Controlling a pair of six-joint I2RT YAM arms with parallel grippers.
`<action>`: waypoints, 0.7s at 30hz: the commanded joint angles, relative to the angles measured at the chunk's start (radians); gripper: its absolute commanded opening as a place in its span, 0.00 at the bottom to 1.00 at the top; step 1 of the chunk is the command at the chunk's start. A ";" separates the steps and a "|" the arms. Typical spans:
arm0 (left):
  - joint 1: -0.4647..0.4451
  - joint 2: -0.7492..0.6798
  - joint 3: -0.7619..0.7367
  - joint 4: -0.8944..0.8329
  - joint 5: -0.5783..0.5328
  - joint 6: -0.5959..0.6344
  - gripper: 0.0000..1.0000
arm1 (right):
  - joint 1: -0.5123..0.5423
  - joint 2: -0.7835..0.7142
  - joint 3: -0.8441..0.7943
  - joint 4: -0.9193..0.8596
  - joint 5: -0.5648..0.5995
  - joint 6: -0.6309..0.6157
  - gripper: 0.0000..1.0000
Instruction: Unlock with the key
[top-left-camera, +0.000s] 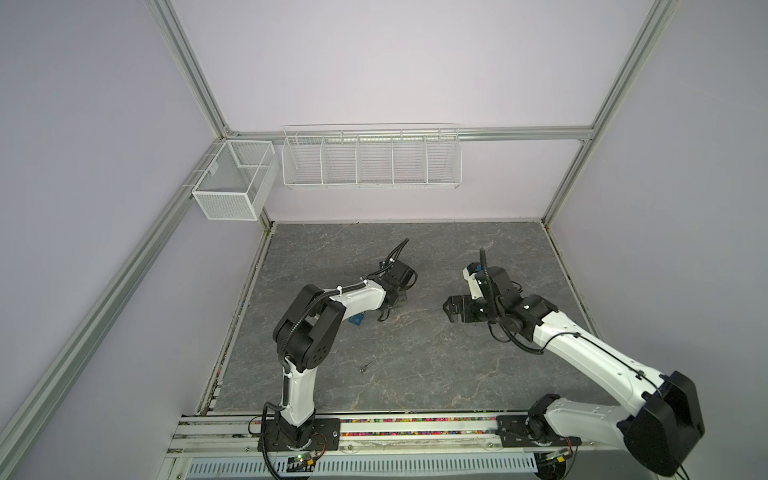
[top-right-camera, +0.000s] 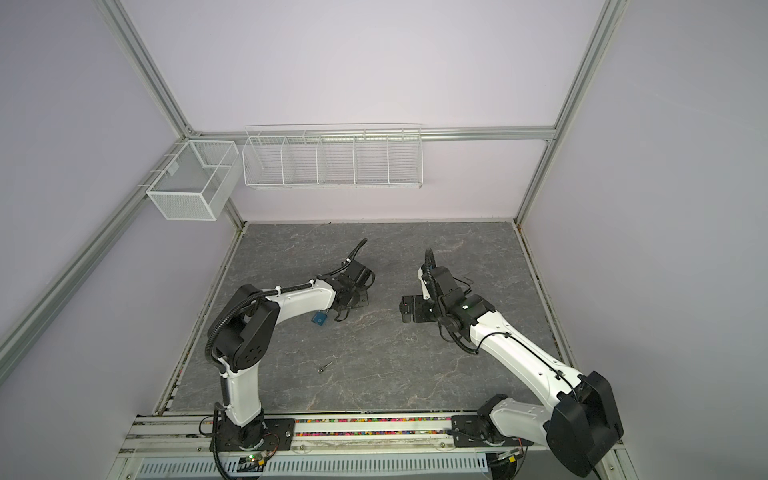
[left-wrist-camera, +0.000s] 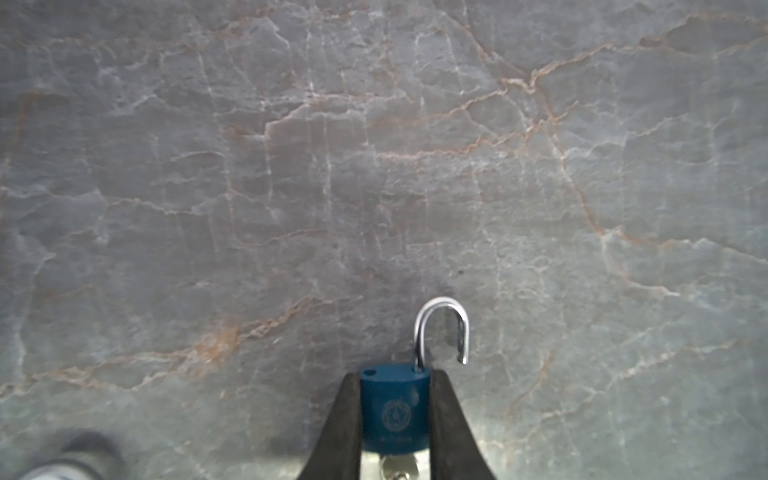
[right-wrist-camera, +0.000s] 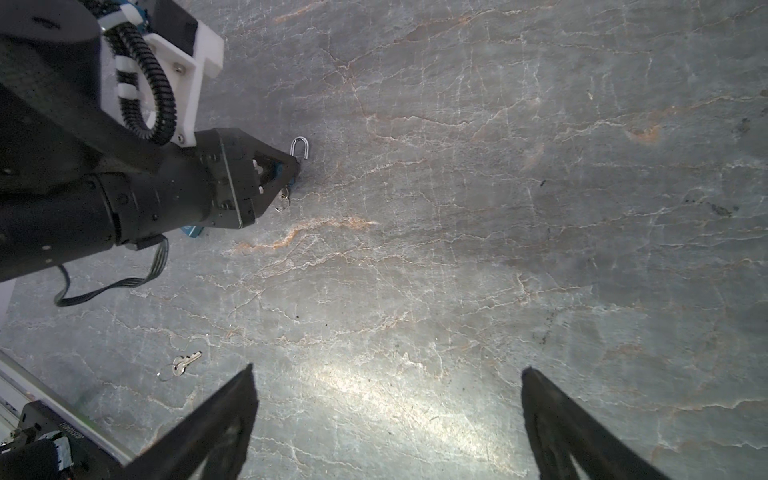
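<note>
I see lilac walls (top-left-camera: 374, 62) around a grey veined tabletop (top-left-camera: 415, 365). A wire rack (top-left-camera: 371, 166) hangs far, mesh basket (top-left-camera: 226, 203) far left.

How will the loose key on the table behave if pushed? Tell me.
The key lies flat on the smooth table, so it probably slides rather than rolls. Its thin ring likely trails loosely. Small and flat, it looks light and awkward to pinch.

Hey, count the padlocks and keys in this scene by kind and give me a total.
Blue padlocks: 2, the held padlock in the left gripper and the second padlock lying on the table.
Keys: 2, the inserted key in the held padlock and the loose key on the table.
Total: 4
</note>
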 joint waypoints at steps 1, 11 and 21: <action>0.004 0.034 0.002 -0.045 0.001 -0.022 0.00 | -0.005 0.009 -0.007 0.016 0.014 0.001 1.00; 0.008 -0.025 0.009 -0.038 0.024 -0.016 0.43 | -0.004 0.028 0.023 0.009 -0.001 -0.013 1.00; 0.021 -0.299 -0.111 -0.021 0.012 -0.048 0.62 | 0.097 0.027 0.037 0.005 0.023 0.009 0.99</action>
